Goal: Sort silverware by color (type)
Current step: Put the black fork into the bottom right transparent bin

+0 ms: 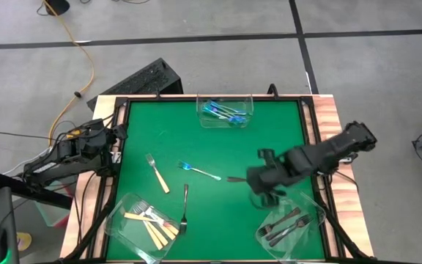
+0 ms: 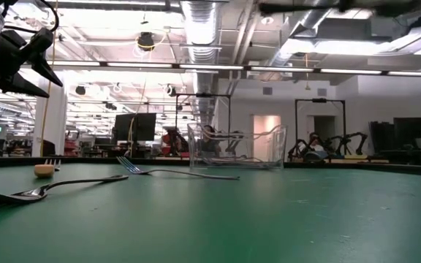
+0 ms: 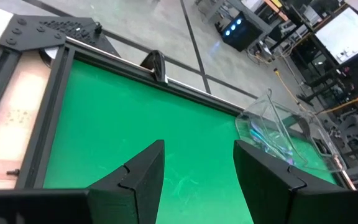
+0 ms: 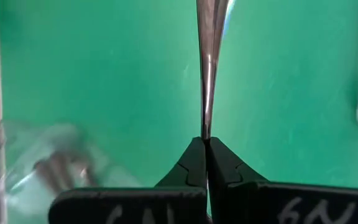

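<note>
**Right gripper holding a dark metal fork above the mat**

The right gripper [image 4: 205,144] is clenched on the neck of a dark grey fork [image 4: 209,62], which projects straight ahead of the pinched fingertips; in the high view the gripper [image 1: 253,180] sits over the right half of the green mat [image 1: 269,136], with the utensil [image 1: 236,178] pointing toward the centre. Just beside it, at the near right corner, a clear tub [image 1: 293,227] contains more dark grey forks [image 1: 284,221]. The near left tub [image 1: 139,226] holds tan-handled forks [image 1: 152,222]; the far tub [image 1: 226,112] holds blue-handled forks [image 1: 222,111]. Three pieces lie loose on the mat: a tan-handled fork [image 1: 157,174] left of centre, a blue-handled fork [image 1: 199,171] at centre, and another dark fork [image 1: 184,209] near the front edge, close to the tan tub. The left gripper [image 3: 199,163] waits at the table's left edge [image 1: 116,139], fingers spread apart and empty, facing the far tub [image 3: 288,134].
</note>
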Controlling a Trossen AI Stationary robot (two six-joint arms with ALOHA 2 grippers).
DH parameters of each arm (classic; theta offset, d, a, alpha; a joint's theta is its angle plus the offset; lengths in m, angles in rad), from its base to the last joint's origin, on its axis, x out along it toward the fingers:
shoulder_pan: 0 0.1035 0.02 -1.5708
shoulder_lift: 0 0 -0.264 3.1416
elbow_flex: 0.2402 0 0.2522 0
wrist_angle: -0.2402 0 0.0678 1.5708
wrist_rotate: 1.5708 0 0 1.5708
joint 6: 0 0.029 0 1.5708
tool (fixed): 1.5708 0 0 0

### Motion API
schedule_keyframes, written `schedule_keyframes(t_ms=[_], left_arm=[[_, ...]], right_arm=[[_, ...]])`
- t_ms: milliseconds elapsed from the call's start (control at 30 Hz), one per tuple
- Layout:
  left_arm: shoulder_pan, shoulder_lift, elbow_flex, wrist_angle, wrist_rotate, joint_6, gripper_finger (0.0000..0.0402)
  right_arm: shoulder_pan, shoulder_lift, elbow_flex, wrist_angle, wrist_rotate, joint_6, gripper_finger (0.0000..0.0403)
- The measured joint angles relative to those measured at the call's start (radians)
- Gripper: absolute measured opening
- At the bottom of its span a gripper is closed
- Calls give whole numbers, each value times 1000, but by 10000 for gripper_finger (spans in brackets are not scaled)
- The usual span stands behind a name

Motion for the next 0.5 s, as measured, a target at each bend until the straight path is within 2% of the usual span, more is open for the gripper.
schedule_keyframes(t_ms=[333,500], left_arm=[[0,0,0,0,-9,0,176],[0,0,0,0,-12,0,176]], right_arm=[[391,-13,0,-204,22,323,6],[554,-11,-71,-231,24,437,6]])
